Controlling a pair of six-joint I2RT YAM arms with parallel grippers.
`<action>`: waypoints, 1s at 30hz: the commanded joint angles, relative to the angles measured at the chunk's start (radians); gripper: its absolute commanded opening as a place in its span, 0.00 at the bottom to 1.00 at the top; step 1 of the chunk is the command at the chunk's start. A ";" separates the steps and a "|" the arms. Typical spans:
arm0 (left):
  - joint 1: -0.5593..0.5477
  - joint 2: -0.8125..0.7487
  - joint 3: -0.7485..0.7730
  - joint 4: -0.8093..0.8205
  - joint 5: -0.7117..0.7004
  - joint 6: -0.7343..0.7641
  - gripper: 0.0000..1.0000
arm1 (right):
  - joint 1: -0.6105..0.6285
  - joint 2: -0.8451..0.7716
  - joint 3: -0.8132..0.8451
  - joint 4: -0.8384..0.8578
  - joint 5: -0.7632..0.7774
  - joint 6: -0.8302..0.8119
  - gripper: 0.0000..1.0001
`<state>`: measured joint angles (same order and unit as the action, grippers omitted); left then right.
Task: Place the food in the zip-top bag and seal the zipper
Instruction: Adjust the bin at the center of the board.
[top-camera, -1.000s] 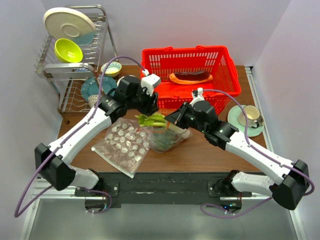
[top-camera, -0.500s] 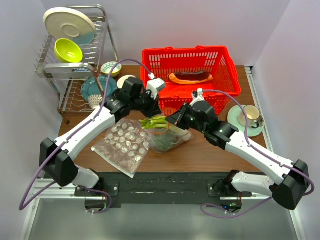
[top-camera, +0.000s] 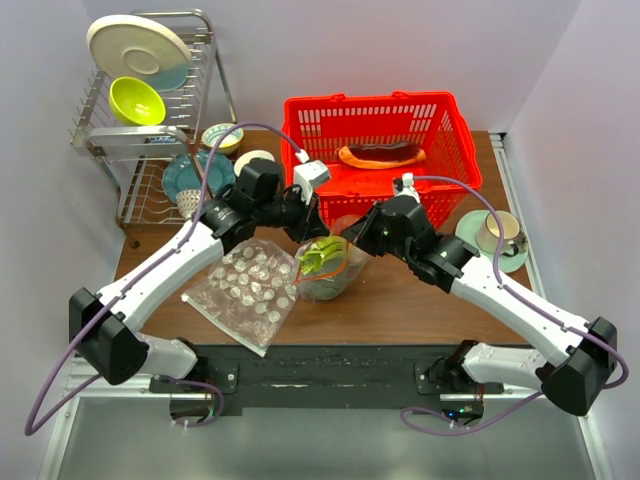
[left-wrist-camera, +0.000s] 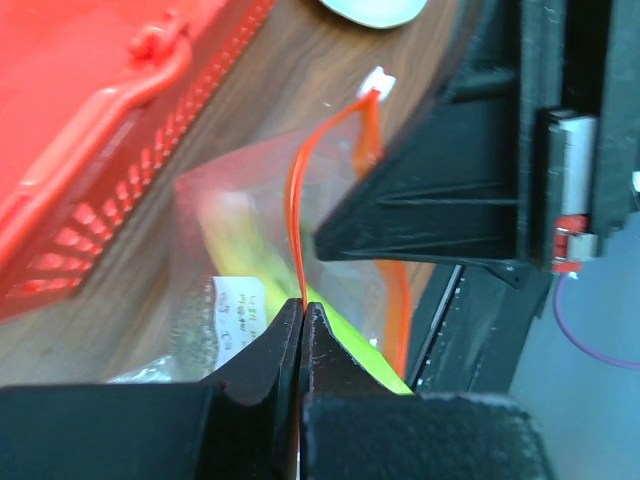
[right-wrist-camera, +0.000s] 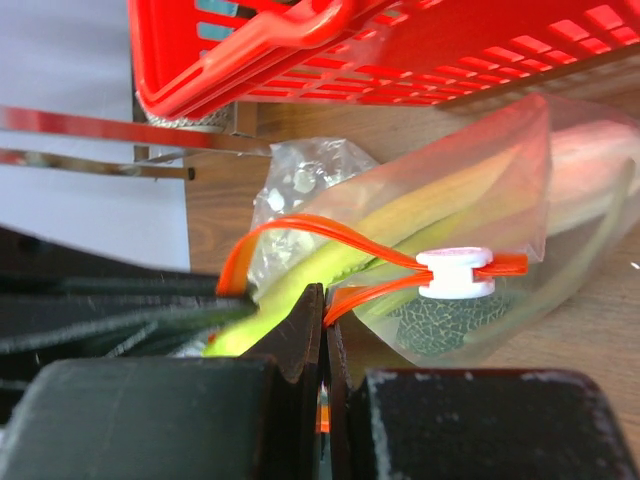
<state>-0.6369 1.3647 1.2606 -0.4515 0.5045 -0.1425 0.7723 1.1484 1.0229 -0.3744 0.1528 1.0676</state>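
The clear zip-top bag (top-camera: 325, 272) stands on the table between my grippers, its mouth held open as a ring. The left gripper (top-camera: 303, 228) is shut on the orange-red zipper (left-wrist-camera: 293, 220) on one side. The right gripper (top-camera: 352, 238) is shut on the zipper's other side (right-wrist-camera: 370, 285), next to the white slider (right-wrist-camera: 455, 272). The light-green stalks (top-camera: 320, 256) lean inside the bag and poke out of its mouth. The dark green ball (right-wrist-camera: 440, 325) sits in the bag's bottom. The red-brown slab (top-camera: 382, 154) lies in the red basket.
The red basket (top-camera: 455, 130) stands just behind the bag. A clear dotted bag (top-camera: 245, 290) lies at the left front. A dish rack (top-camera: 150, 120), a teal plate (top-camera: 190, 175) and a small bowl (top-camera: 222, 137) are at the back left. A cup on a saucer (top-camera: 497, 235) is at the right.
Both grippers have drawn the zipper's sides apart, so the mouth now forms an open ring. The bag has come upright and the stalks have tipped from lying across it to leaning inside.
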 joint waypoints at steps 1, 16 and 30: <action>-0.018 -0.024 -0.018 0.088 0.069 -0.048 0.00 | 0.004 0.011 0.057 0.023 0.047 0.043 0.00; -0.024 -0.068 -0.160 0.249 -0.189 -0.181 0.00 | 0.004 0.022 -0.082 0.091 -0.022 -0.569 0.00; -0.024 -0.118 -0.177 0.094 -0.356 -0.232 0.00 | 0.004 -0.059 0.011 -0.414 -0.041 -0.617 0.59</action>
<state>-0.6624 1.2881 1.0603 -0.3374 0.2008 -0.3981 0.7750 1.1332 0.9333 -0.6273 0.1081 0.4892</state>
